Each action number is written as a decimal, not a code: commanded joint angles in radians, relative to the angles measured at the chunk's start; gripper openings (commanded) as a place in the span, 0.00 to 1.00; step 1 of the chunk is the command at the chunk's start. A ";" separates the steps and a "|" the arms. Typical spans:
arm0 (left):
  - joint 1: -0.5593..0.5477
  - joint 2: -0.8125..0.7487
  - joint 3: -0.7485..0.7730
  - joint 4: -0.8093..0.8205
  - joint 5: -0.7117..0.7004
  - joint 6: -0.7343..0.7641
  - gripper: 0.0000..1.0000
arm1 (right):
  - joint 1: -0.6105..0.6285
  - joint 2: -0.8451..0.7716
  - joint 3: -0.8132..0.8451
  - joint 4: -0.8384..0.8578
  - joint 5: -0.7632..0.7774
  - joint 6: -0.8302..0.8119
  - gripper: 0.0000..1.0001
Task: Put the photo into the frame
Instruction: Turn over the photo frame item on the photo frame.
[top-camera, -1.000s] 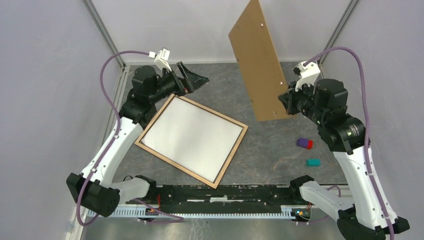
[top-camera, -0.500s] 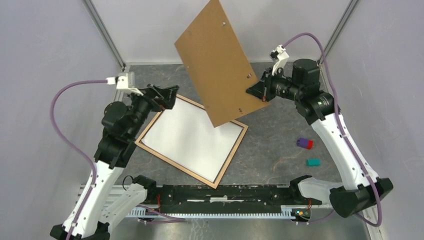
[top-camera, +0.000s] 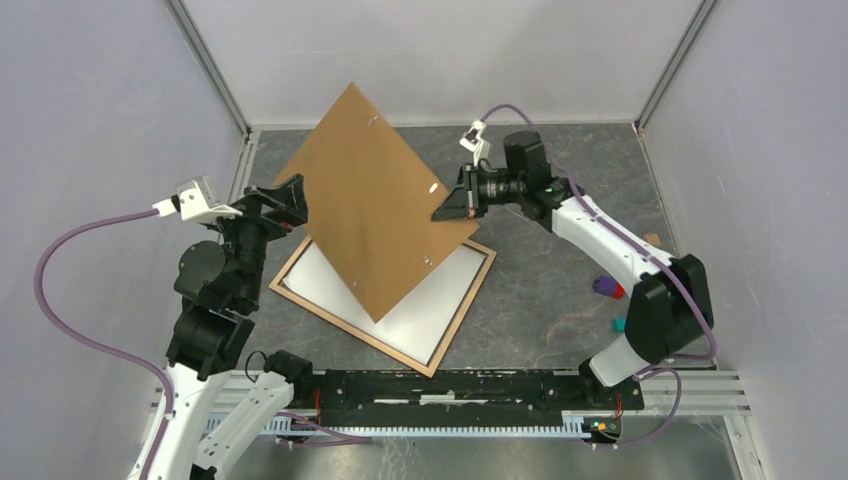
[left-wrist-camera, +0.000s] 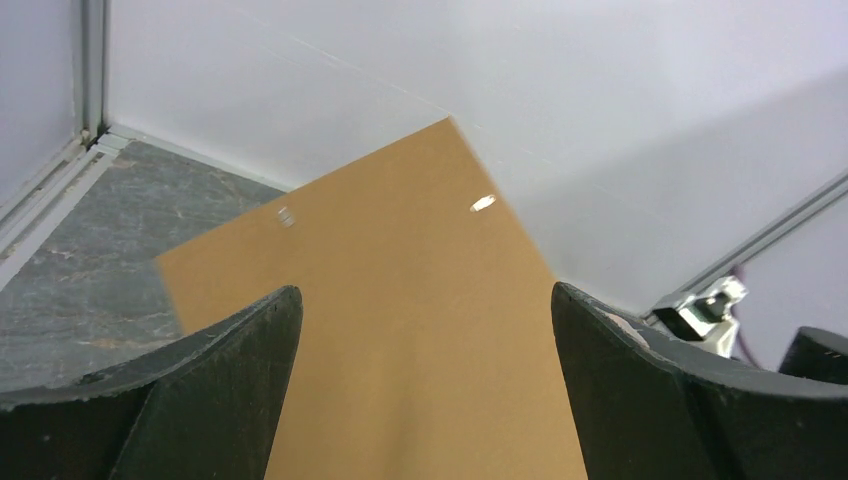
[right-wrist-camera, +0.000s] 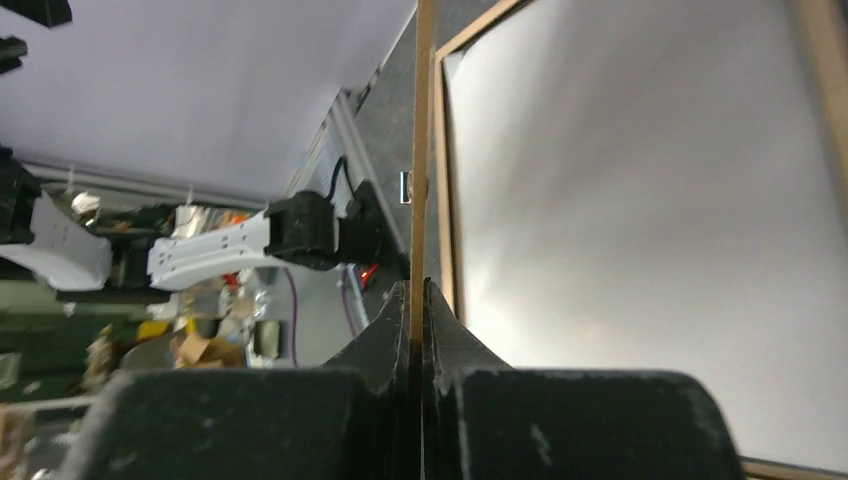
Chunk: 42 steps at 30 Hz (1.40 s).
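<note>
1. Two arms work over one grey marbled table (top-camera: 560, 290), which bears the frame, photo and blocks listed below.
2. Backing board (top-camera: 375, 200): flat, brown and raised off the table at a tilt. In the top view it covers the upper part of the frame. Small metal tabs show on its face.
3. Frame (top-camera: 465, 312): lies flat on the table between my two arms, turned at an angle to the table edges, with its light tan side up.
4. Photo (top-camera: 440, 295): lies inside the frame rails with its plain white back up. The right wrist view shows the same white sheet (right-wrist-camera: 640, 220) bordered by the tan rail.
5. Right gripper (top-camera: 447, 208): I have it clamped tight on the right edge of the backing board. In the right wrist view the board's thin edge (right-wrist-camera: 421, 150) runs straight out from between my closed fingers.
6. Left gripper (top-camera: 285, 203): I hold the jaws spread wide and grip nothing. It sits at the board's left edge. In the left wrist view the board (left-wrist-camera: 400, 240) fills the gap between my fingers (left-wrist-camera: 230, 390); I cannot tell whether they touch it.
7. Purple and red block (top-camera: 608, 288): rests on the table to the right, well apart from the frame.
8. Teal block (top-camera: 619, 325): sits near the purple one, partly hidden behind my right arm.
</note>
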<state>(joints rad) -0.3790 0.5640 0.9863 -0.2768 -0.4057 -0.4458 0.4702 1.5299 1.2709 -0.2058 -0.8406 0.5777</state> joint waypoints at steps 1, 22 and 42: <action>0.001 0.015 0.011 -0.002 -0.041 0.057 1.00 | 0.043 0.047 -0.038 0.259 -0.196 0.104 0.00; -0.001 0.112 0.019 0.008 0.120 0.050 1.00 | 0.019 0.155 -0.598 1.079 -0.325 0.544 0.05; -0.013 0.110 0.014 0.014 0.144 0.048 1.00 | -0.028 0.225 -0.377 0.129 -0.101 -0.221 0.39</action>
<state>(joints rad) -0.3843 0.6800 0.9867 -0.2977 -0.2775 -0.4454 0.4492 1.7580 0.8169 0.1184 -1.0149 0.5442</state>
